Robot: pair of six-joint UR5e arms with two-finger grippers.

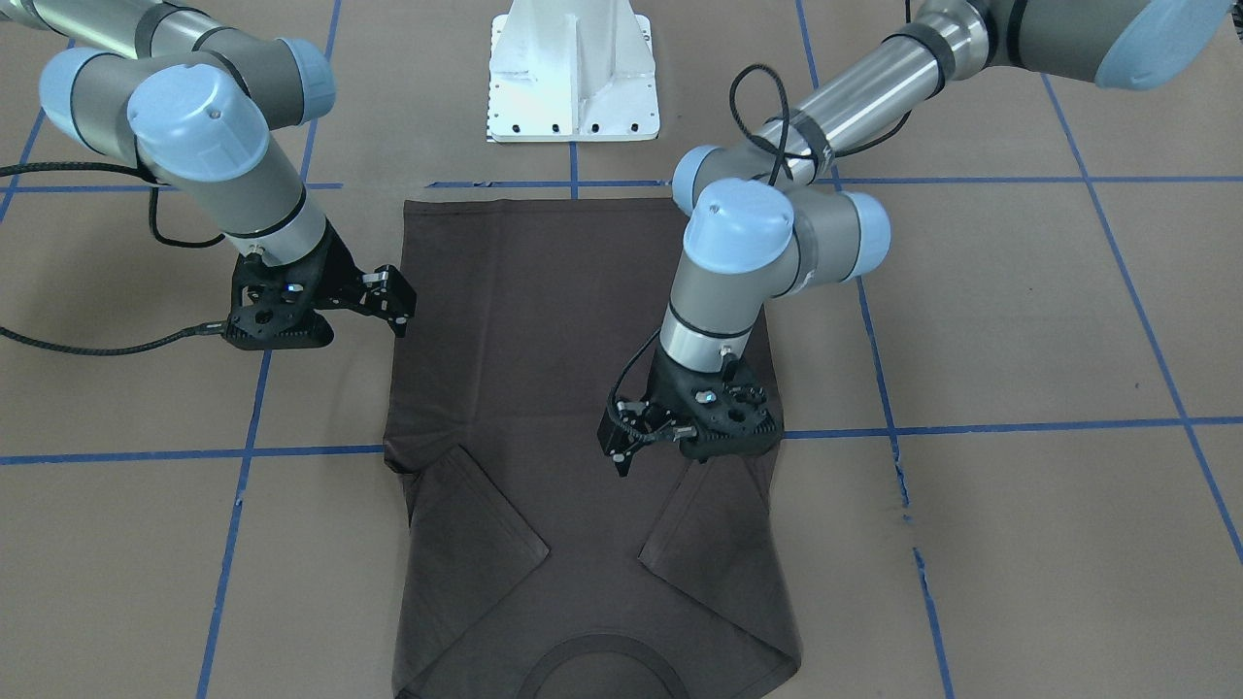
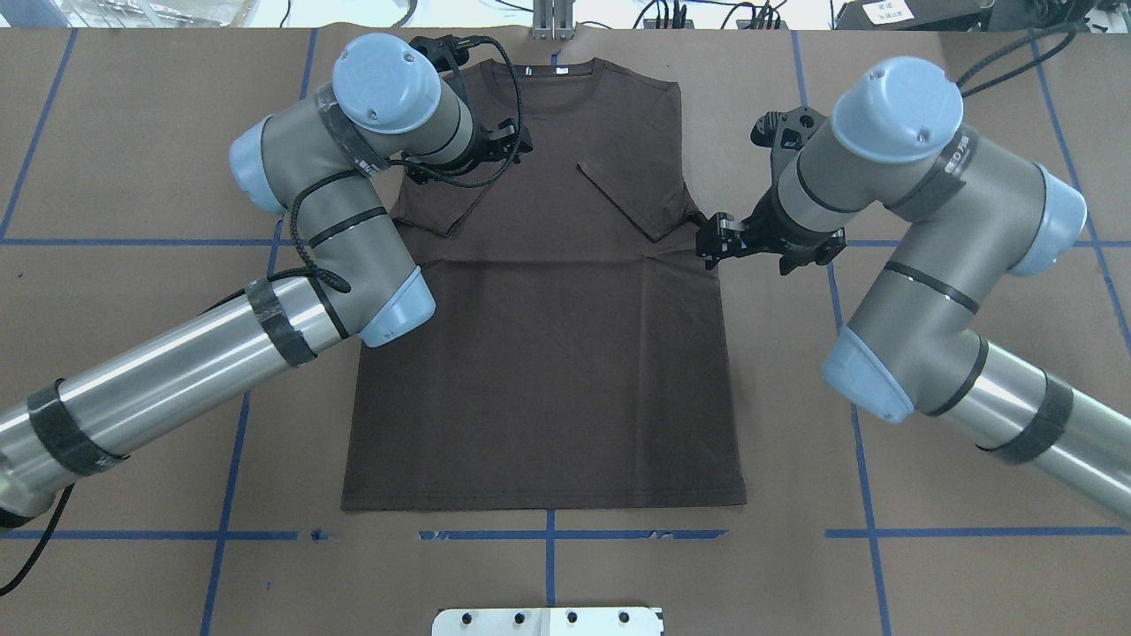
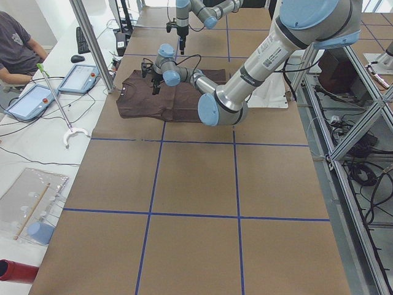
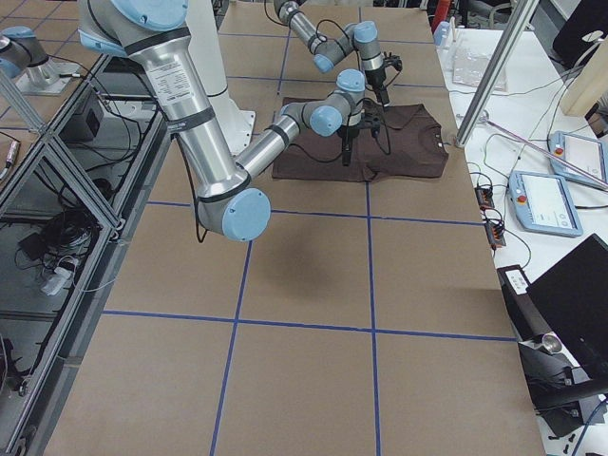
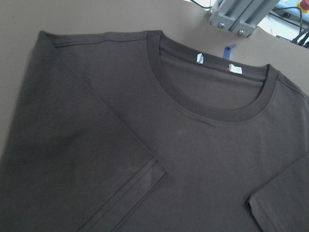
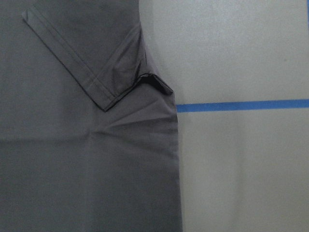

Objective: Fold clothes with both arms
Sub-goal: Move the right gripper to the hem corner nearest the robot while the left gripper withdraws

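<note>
T-shirt [image 2: 548,353] is lying flat and face up on the table [image 2: 132,132], straight out from the white pedestal [image 1: 573,78]. Its hem is sitting nearest the pedestal and its collar [image 5: 217,114] farthest from it. The left sleeve [image 2: 433,208] and the right sleeve [image 2: 636,199] are both lying turned in over the chest, slanting toward each other.

Only the left wrist view is showing the two white tags [image 5: 235,69] inside the neck. The right wrist, front and top views are showing a small pucker at the root of the right sleeve, level with a blue tape line [image 6: 241,104] on the table. Neither wrist view is showing any finger.

The left arm [image 2: 177,380] is reaching away from the pedestal with its elbow bent. It is carrying the left tool [image 2: 517,146] over the left sleeve, near the collar, pointing down and in toward the chest. The right arm [image 2: 928,291] is bending at the wrist and holding the right tool [image 2: 711,240] at the shirt's edge by the right sleeve's root, angled toward the cloth.

No cloth is lifting under either tool. Whether the jaws are spread or clenched I cannot tell for either one.

Off the table's long side farthest from the pedestal, a person [image 3: 15,43] is sitting at a side bench.
</note>
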